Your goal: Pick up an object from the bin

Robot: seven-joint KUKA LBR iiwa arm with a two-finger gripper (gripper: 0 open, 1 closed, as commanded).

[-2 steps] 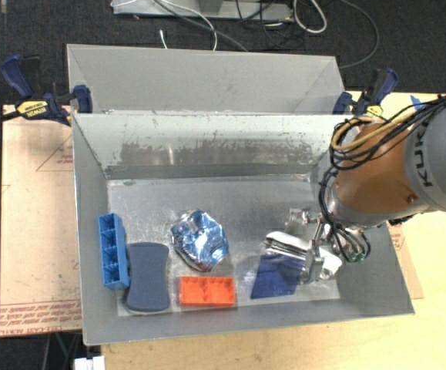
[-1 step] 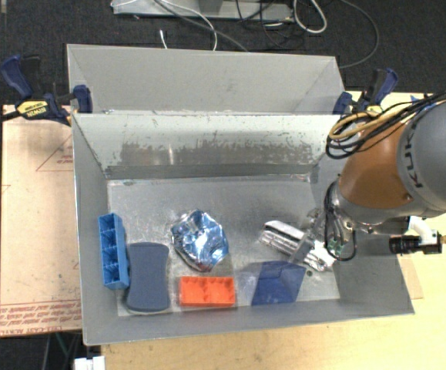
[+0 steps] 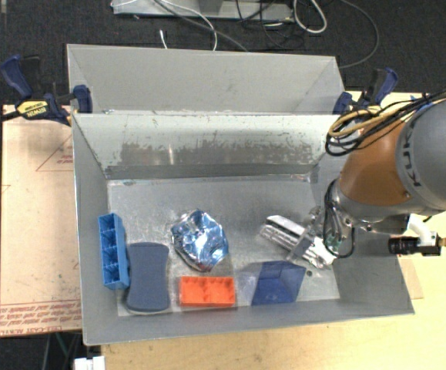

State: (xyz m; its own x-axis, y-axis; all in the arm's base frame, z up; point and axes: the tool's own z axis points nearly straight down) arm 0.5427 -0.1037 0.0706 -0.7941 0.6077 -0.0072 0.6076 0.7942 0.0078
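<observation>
— Where does your gripper (image 3: 275,232) sit?
— Low in the bin's (image 3: 207,168) right part, just beyond the dark blue block (image 3: 276,284) by the near wall.
— Open or closed?
— I cannot tell. An orange brick (image 3: 206,291) lies left of that block.

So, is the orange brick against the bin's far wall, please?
No, the orange brick lies at the near side, between a grey-blue pad and a dark blue block.
</observation>
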